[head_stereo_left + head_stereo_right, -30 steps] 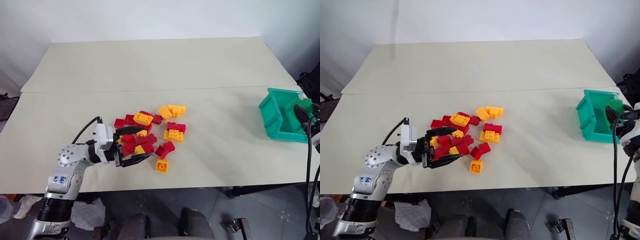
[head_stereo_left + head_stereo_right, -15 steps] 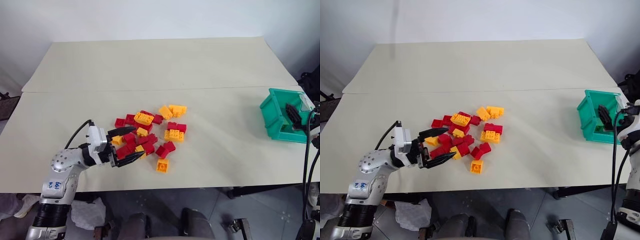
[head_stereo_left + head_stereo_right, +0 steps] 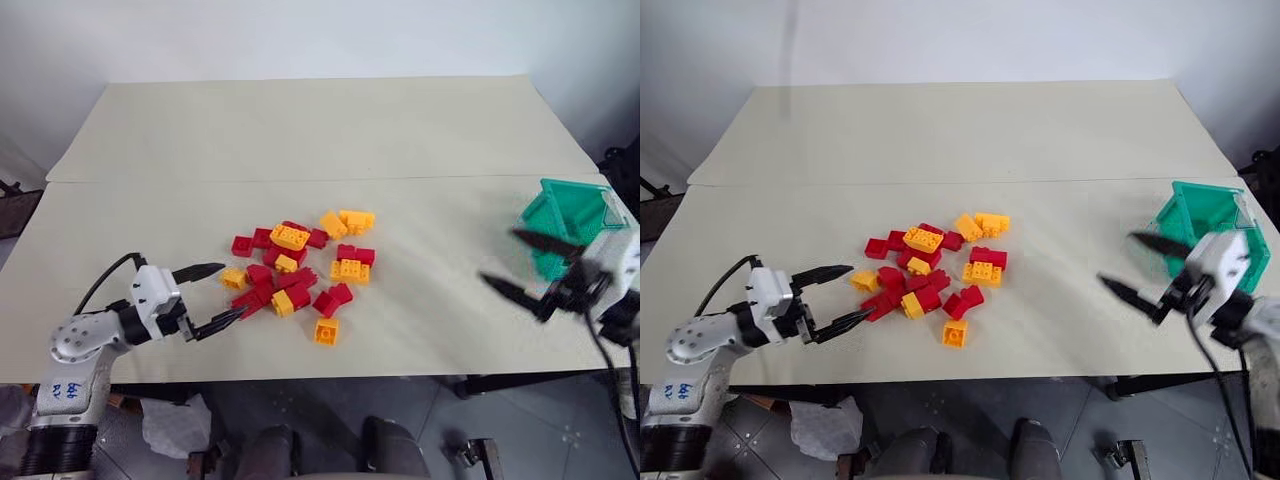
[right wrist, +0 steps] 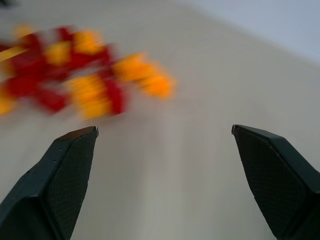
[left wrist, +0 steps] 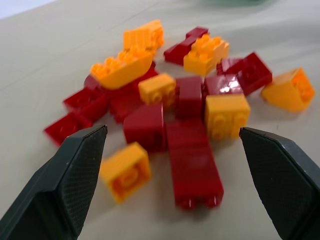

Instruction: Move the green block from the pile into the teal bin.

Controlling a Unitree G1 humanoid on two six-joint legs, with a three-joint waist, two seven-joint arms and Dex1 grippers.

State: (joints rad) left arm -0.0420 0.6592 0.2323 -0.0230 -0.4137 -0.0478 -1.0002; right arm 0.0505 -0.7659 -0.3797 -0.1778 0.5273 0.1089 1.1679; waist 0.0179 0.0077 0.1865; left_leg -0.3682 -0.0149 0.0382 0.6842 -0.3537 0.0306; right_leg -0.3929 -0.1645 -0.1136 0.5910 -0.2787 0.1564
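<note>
Bricks of the pile (image 3: 297, 270) lie between both wide-spread tools, table (image 3: 300, 140) around

Soft even light, faint shadows; right wrist view and right end effector (image 3: 520, 262) motion-blurred.

The left arm (image 3: 75, 345) is silver-grey metal with a blue handwritten marking, a black cable and a white wrist block. Each gripper has two black, pointed fingers (image 5: 70, 180) with fine textured pads.
</note>
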